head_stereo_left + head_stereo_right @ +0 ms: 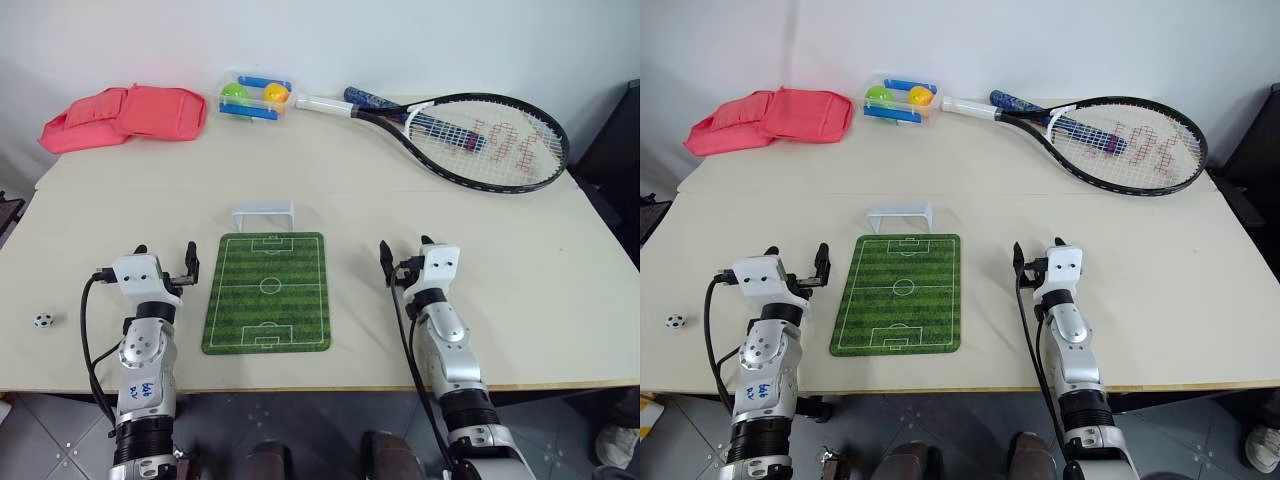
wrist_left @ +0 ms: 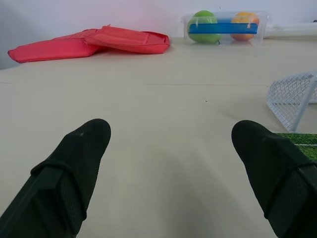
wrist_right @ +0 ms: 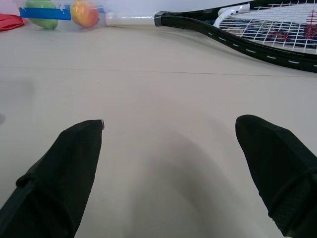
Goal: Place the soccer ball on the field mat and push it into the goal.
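A: Where is the soccer ball (image 1: 43,320)?

B: On the beige table (image 1: 520,300), near its front edge and far out on the robot's left — well apart from the field mat (image 1: 268,292) and to the left of the left gripper (image 1: 165,258).

A: And the mat?

B: Flat on the table between the two arms, with the goal (image 1: 263,214) standing just past its far end.

A: What are the hands doing?

B: The left gripper is spread wide with nothing between its fingers (image 2: 74,168); it sits just beside the mat's left edge. The right gripper (image 1: 406,255) is also wide and holds nothing, over bare table to the right of the mat.

A: Anything else up there?

B: Along the far side — a red cushion (image 1: 125,116) at the left, a clear box (image 1: 255,97) with a green and an orange ball, and a tennis racket (image 1: 470,138) lying flat
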{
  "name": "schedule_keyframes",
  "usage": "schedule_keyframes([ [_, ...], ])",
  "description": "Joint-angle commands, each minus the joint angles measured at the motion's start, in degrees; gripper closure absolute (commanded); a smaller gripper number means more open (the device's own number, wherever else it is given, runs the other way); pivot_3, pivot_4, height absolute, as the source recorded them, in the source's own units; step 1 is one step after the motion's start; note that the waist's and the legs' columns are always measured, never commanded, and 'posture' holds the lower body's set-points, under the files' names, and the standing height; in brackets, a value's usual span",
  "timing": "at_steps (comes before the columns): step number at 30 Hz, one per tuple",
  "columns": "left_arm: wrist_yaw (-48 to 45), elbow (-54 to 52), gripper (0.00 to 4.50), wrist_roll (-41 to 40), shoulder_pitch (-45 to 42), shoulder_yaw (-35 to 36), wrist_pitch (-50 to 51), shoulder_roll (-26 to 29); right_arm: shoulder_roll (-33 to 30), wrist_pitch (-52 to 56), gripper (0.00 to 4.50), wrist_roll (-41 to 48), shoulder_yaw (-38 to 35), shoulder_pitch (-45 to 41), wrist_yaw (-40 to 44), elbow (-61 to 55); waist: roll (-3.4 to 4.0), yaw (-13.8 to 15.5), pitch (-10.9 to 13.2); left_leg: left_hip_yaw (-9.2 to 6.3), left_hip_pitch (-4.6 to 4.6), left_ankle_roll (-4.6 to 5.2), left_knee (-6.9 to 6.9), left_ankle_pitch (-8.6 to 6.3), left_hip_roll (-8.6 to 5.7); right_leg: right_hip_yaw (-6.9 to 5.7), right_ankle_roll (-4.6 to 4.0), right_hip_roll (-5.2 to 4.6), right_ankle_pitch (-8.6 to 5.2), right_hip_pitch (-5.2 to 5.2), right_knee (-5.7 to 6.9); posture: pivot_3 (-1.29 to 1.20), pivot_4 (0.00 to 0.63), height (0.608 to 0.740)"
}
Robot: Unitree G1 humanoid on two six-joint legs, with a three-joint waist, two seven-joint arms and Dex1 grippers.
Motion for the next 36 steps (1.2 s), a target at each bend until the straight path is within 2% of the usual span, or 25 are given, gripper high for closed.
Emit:
schedule_keyframes([
  [1, -0.4, -1.9, 0.02, -0.7, 0.2, 0.2, -0.2, 0.1, -0.1, -0.1, 0.00, -0.2, 0.6, -0.4, 0.4, -2.2, 0.00, 0.0, 0.0, 0.00, 0.00, 0.00, 0.00, 0.00, 0.00, 0.00, 0.00, 0.00, 0.00, 0.00, 0.00, 0.00, 0.150, 0.740],
  [3, -1.1, -3.4, 0.02, -2.7, 0.6, 1.0, -1.4, -0.6, -0.2, -0.6, 0.00, 0.1, 0.8, -0.4, 1.2, -2.2, 0.00, 0.0, 0.0, 0.00, 0.00, 0.00, 0.00, 0.00, 0.00, 0.00, 0.00, 0.00, 0.00, 0.00, 0.00, 0.00, 0.150, 0.740],
  [6, -6.8, -9.5, 0.02, -7.8, 5.1, 1.5, -1.7, 0.3, -1.0, -3.9, 0.00, 3.9, 1.9, -0.5, 9.3, -4.0, 0.00, -0.3, 0.0, 0.02, -0.01, -0.01, -0.01, -0.01, 0.03, 0.01, 0.00, 0.01, 0.00, -0.01, -0.04, 0.00, 0.150, 0.740],
  [9, -10.2, -15.8, 0.02, -11.3, 11.9, 3.0, -0.2, 1.4, -2.6, -4.8, 0.00, 11.3, 3.1, -0.5, 22.1, -6.9, 0.02, -0.3, 0.0, 0.15, 0.03, -0.02, -0.17, -0.02, 0.14, 0.09, 0.00, 0.09, 0.00, -0.08, -0.12, 0.00, 0.150, 0.740],
  [13, -14.2, -24.1, 0.02, -18.1, 23.4, 7.6, 1.1, 1.7, -7.1, -0.7, 0.00, 18.5, 4.7, -0.5, 37.0, -10.9, 0.03, -0.1, 0.0, 0.20, 0.06, -0.05, -0.34, -0.03, 0.26, 0.09, -0.01, 0.19, 0.01, -0.05, -0.34, 0.00, 0.150, 0.740],
  [15, -16.8, -27.0, 0.02, -22.5, 32.9, 12.7, 0.2, 0.4, -10.6, -0.6, 0.00, 23.4, 6.4, -0.8, 50.2, -12.7, 0.02, -0.1, 0.0, 0.21, 0.05, -0.02, -0.35, -0.06, 0.28, 0.08, -0.02, 0.19, 0.01, -0.03, -0.43, 0.00, 0.150, 0.740],
  [17, -17.4, -28.0, 0.02, -27.7, 39.0, 16.7, -0.4, -2.3, -12.6, -0.1, 0.00, 25.8, 7.3, -1.5, 57.6, -12.9, 0.04, -0.1, 0.0, 0.27, 0.07, 0.02, -0.38, -0.15, 0.31, 0.08, -0.01, 0.20, 0.02, -0.01, -0.58, 0.00, 0.150, 0.740],
  [20, -17.5, -25.1, 0.02, -32.3, 43.1, 21.8, -2.0, -5.9, -13.4, 2.2, 0.00, 27.1, 7.4, -3.3, 61.3, -11.8, 0.03, 0.2, 0.1, 0.28, 0.09, 0.05, -0.32, -0.19, 0.32, 0.07, -0.01, 0.20, 0.02, 0.04, -0.61, 0.00, 0.150, 0.740],
  [23, -21.8, -22.4, 0.02, -30.1, 47.8, 23.1, -6.4, -8.3, -13.5, 4.3, 0.00, 29.0, 6.7, -4.2, 65.3, -10.0, 0.02, 0.9, 0.1, 0.26, 0.09, 0.04, -0.21, -0.21, 0.32, 0.05, -0.02, 0.21, 0.02, 0.05, -0.66, 0.00, 0.150, 0.740],
  [28, -21.8, -18.1, 0.02, -32.7, 50.4, 27.2, -10.3, -12.4, -12.7, 2.3, 0.00, 27.8, 5.5, -4.9, 67.2, -6.8, 0.01, 1.5, 0.1, 0.34, 0.02, 0.08, 0.01, -0.43, 0.33, 0.05, -0.04, 0.21, 0.04, 0.04, -0.73, 0.00, 0.150, 0.740],
  [33, -21.9, -17.2, 0.02, -33.3, 50.0, 27.4, -10.3, -12.1, -12.2, 0.9, 0.00, 27.1, 5.3, -4.9, 67.6, -5.9, 0.01, 1.4, 0.1, 0.42, 0.00, 0.11, 0.27, -0.53, 0.37, 0.06, -0.04, 0.21, 0.04, 0.04, -0.71, 0.00, 0.150, 0.740],
  [36, -20.0, -16.2, 0.02, -33.0, 47.5, 28.0, -9.5, -9.3, -12.2, 1.0, 0.00, 27.1, 5.3, -5.0, 68.0, -5.8, 0.01, 1.4, 0.1, 0.44, 0.01, 0.10, 0.31, -0.55, 0.40, 0.06, -0.04, 0.21, 0.04, 0.04, -0.68, 0.00, 0.150, 0.740],
])
